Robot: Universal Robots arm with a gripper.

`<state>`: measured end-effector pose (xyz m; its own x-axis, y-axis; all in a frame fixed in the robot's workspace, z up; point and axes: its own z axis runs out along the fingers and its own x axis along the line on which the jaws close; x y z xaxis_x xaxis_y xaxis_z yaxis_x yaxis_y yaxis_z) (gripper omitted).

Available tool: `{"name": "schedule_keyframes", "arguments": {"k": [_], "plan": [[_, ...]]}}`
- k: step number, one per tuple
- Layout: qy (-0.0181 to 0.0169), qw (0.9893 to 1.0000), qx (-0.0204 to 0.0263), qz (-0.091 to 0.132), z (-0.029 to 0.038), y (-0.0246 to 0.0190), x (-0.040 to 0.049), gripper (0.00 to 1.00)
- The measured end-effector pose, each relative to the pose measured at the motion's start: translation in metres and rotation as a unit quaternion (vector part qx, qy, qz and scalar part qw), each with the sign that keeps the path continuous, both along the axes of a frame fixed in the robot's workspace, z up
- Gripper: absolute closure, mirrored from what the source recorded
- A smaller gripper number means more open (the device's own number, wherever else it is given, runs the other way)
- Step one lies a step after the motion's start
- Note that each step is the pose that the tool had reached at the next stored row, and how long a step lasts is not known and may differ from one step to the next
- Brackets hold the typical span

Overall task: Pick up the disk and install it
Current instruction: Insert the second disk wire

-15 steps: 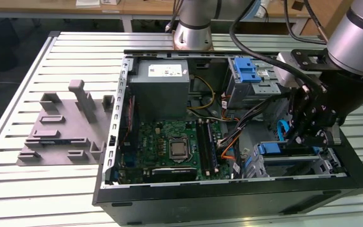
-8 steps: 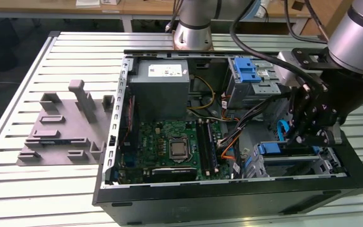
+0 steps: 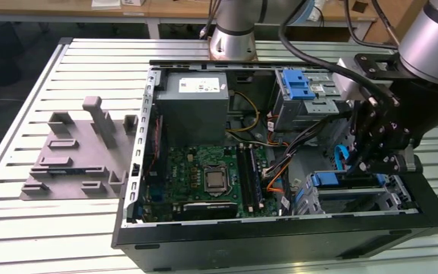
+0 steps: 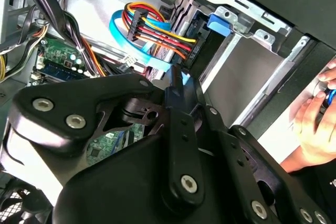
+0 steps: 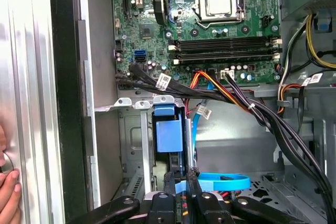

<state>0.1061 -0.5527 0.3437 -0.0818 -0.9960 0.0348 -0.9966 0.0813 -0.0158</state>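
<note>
The disk (image 5: pixel 169 135) stands on edge in the drive cage at the case's front corner, its blue bracket rail facing the first wrist view. In the exterior view its blue rail (image 3: pixel 333 178) lies at the cage's mouth, on that view's right. My gripper (image 3: pixel 367 166) hangs straight over it. In both wrist views the fingers (image 5: pixel 173 182) are close together on the disk's near end, with a sliver of blue between their tips (image 4: pixel 176 77). The rest of the disk's body is hidden inside the cage.
The open computer case (image 3: pixel 139 171) lies on a slatted table. It holds a green motherboard (image 3: pixel 207 180), a grey power-supply box (image 3: pixel 196 103), a second blue-railed cage (image 3: pixel 299 85) and a blue flat cable (image 5: pixel 220 181). A grey fixture block (image 3: pixel 74 154) stands outside. A person's hand (image 4: pixel 315 124) rests by the case wall.
</note>
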Motion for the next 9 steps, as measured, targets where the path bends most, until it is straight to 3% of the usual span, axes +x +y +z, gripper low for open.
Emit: {"name": "schedule_keyframes", "arguments": {"k": [4, 7, 9], "plan": [[0.0, 1.0, 0.0001, 0.0, 0.0028, 0.0, 0.0, 0.78], [0.0, 1.0, 0.0001, 0.0, 0.003, 0.0, 0.0, 0.89], [0.0, 1.0, 0.0, 0.0, 0.003, 0.0, 0.0, 0.89]]}}
